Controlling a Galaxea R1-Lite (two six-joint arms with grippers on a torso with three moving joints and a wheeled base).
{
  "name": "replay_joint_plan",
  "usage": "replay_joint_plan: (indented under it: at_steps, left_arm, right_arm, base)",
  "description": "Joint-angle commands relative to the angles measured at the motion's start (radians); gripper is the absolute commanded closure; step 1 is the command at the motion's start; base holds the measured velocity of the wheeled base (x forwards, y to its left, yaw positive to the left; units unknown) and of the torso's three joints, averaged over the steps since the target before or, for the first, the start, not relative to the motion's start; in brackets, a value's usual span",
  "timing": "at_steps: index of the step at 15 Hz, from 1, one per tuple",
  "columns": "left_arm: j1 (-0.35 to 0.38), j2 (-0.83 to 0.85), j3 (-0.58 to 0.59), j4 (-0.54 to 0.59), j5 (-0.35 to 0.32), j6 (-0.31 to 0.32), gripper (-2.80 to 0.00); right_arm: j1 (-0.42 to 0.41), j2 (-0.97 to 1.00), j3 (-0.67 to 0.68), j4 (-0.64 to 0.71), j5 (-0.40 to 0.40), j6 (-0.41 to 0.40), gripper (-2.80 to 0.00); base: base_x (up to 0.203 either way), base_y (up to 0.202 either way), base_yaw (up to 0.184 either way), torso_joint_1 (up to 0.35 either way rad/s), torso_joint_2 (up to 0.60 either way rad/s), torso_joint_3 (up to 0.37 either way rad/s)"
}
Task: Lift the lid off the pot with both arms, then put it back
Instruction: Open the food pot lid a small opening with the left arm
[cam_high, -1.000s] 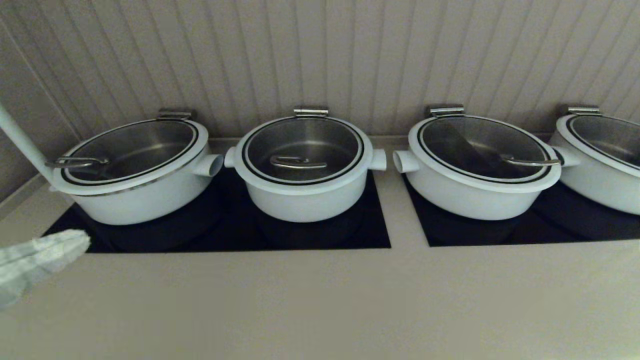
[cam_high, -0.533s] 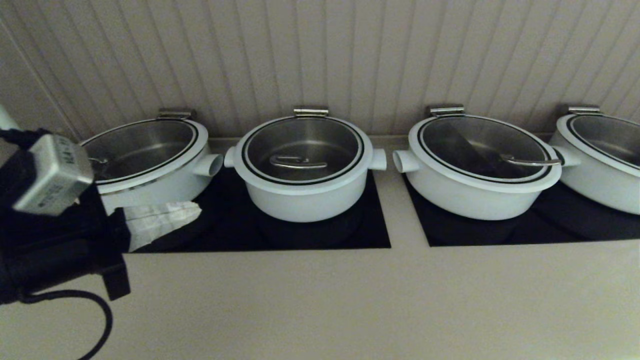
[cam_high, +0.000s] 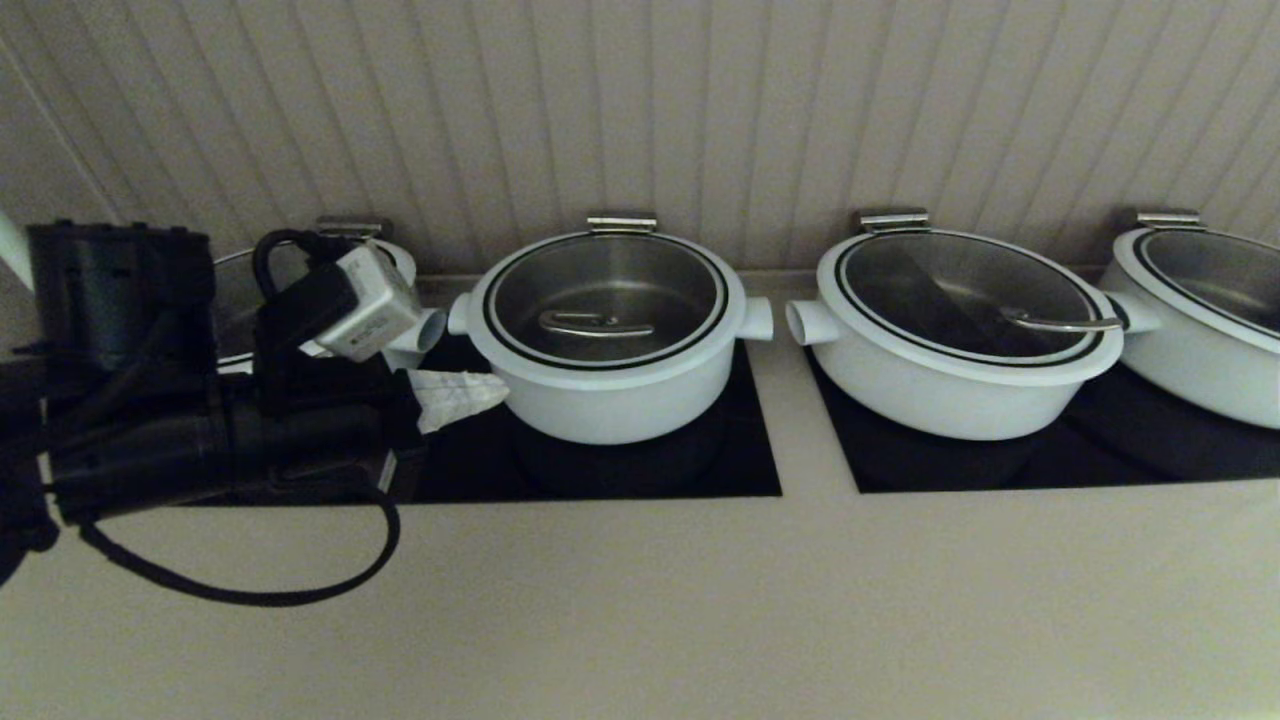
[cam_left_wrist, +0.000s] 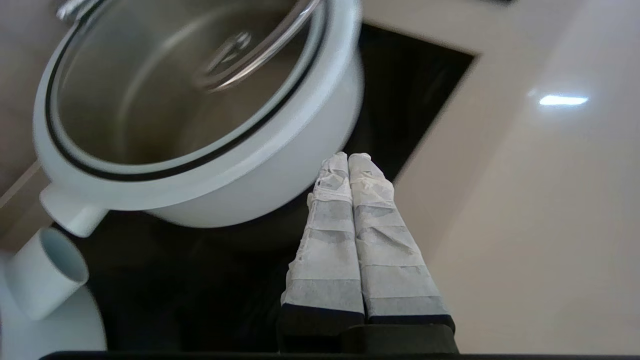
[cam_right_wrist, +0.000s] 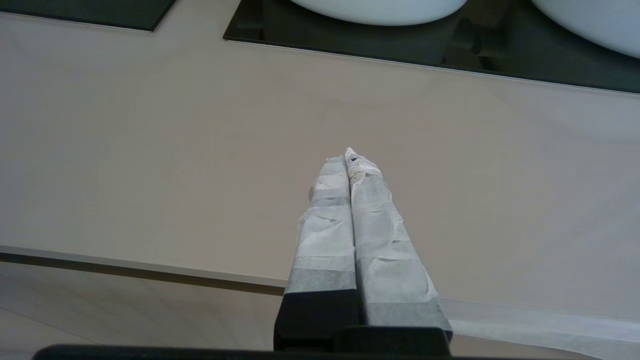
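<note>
Four white pots stood in a row against the ribbed wall, each set on a black cooktop panel let into the beige counter (cam_high: 640, 600). Second from the robot's left was the pot (cam_high: 610, 395), looking the smallest of the row, with a stubby white tube handle on each side. Its lid (cam_high: 606, 296) sat in place on top, the broad white rim and thin black ring unbroken all round, and the curved steel loop handle (cam_high: 597, 324) lay across the middle of the glass, with nothing touching it. The left arm (cam_high: 200, 440) reached in low from the robot's left, across the front of the leftmost pot (cam_high: 400, 330), with a small white block (cam_high: 370, 305) riding above its wrist and a loose black cable (cam_high: 250, 580) drooping onto the counter. The left gripper (cam_high: 460, 393) had its tape-wrapped fingers (cam_left_wrist: 350, 235) pressed together on nothing, their tips just beside the pot's left wall, below the rim, and over the black panel; whether they touched the wall could not be told. The right gripper (cam_right_wrist: 348, 159) showed only in its own wrist view, fingers likewise clenched and empty, hanging above bare counter near its front edge, well apart from the pots.
</note>
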Motion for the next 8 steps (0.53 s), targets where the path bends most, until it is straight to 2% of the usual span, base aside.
replay_joint_plan:
  at_steps: [1, 3, 6, 8]
  left_arm:
    - [-0.011, 0.098, -0.039, -0.003, 0.045, 0.003, 0.0]
    - [-0.016, 0.139, -0.049, -0.024, 0.067, 0.003, 0.0]
    - [-0.017, 0.225, -0.054, -0.193, 0.137, -0.002, 0.0]
    - [-0.017, 0.254, -0.063, -0.23, 0.161, -0.007, 0.0]
  right_arm:
    - [0.0, 0.001, -0.001, 0.001, 0.001, 0.001, 0.0]
    - [0.0, 0.0, 0.0, -0.001, 0.001, 0.004, 0.0]
    - [0.0, 0.0, 0.0, -0.001, 0.001, 0.007, 0.0]
    - [0.0, 0.0, 0.0, -0.001, 0.001, 0.006, 0.0]
  base:
    - [0.0, 0.0, 0.0, 0.0, 0.0, 0.0]
    - [0.0, 0.0, 0.0, 0.0, 0.0, 0.0]
    - [0.0, 0.0, 0.0, 0.0, 0.0, 0.0]
    - [0.0, 0.0, 0.0, 0.0, 0.0, 0.0]
